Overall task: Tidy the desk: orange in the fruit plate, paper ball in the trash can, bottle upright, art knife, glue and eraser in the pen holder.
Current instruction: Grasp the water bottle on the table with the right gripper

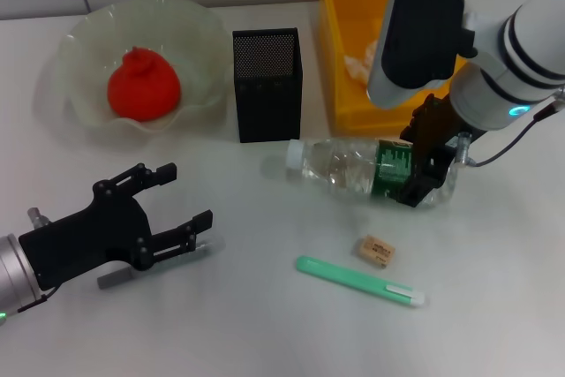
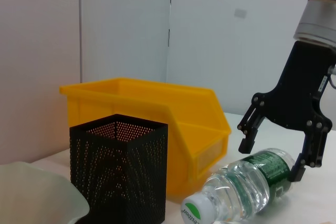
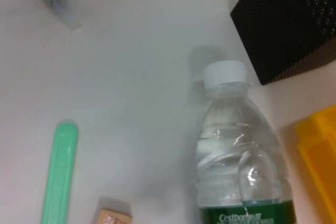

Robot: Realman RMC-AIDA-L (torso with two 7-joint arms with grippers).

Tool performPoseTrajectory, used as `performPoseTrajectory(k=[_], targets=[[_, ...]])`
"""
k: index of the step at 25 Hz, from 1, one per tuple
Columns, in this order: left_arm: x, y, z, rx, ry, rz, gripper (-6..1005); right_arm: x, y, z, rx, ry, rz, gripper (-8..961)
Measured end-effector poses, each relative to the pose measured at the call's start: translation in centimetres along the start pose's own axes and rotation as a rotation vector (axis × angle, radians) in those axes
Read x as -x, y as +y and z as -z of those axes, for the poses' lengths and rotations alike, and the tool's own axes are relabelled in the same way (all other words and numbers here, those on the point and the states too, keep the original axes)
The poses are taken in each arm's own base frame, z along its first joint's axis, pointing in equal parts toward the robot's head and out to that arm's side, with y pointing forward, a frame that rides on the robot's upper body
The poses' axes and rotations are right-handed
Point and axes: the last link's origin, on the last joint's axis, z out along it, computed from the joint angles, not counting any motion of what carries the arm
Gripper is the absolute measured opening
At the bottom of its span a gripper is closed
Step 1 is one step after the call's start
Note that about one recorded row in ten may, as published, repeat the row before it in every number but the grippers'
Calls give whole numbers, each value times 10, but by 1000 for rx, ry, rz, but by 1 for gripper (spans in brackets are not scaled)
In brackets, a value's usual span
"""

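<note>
The bottle (image 1: 366, 170) lies on its side on the white desk (image 1: 265, 324), its white cap (image 1: 294, 155) pointing toward nine o'clock and its green label band toward the three o'clock end, just in front of the trash can (image 1: 340, 59) and at about four o'clock from the pen holder (image 1: 267, 84). The right gripper (image 1: 430, 165) is down over the label end with its fingers spread wide on either side of the body; the left wrist view shows the tips straddling the plastic rather than pinching it, so nothing is held yet. The step in hand looks like standing the bottle up. The next move calls for closing on the label section, lifting, and rotating until the cap points up, then setting the base down on clear desk. The orange (image 1: 143, 86) already sits in the fruit plate (image 1: 84, 41), and white paper (image 1: 364, 59) shows inside the yellow bin. At six o'clock from the bottle lie the eraser (image 1: 375, 250) and a green pen-shaped item (image 1: 357, 281), not yet put away. The left gripper (image 1: 177, 209) rests between eight and nine o'clock, fingers wide and empty, with a small grey stick (image 1: 115, 278) beside it.
</note>
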Motion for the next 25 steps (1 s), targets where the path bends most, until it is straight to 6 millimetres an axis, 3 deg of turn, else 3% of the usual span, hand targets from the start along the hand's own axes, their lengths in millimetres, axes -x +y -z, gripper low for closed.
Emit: performPoseTrajectory(k=[25], targets=[[1, 1, 0, 1, 0, 8, 830, 0, 1, -9, 3, 7, -11, 852]])
